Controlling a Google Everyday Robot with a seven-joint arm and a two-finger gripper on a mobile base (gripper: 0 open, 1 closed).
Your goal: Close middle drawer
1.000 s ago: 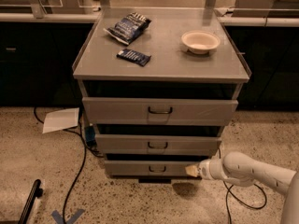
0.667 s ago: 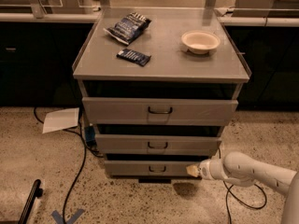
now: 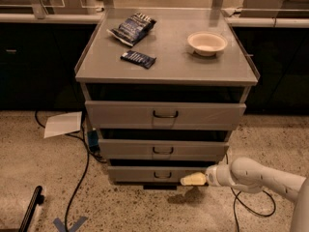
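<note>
A grey desk (image 3: 169,52) with three stacked drawers is shown. The middle drawer (image 3: 163,150) is set between the taller top drawer (image 3: 164,115) and the narrower bottom drawer (image 3: 145,174), with a dark gap seen above its front panel. The gripper (image 3: 185,180) is held low at the right, just beside the bottom drawer's front, its fingers spread fully open with nothing held. A bowl (image 3: 207,43), a chip bag (image 3: 133,28) and a dark bar (image 3: 138,58) are carried on the desk.
</note>
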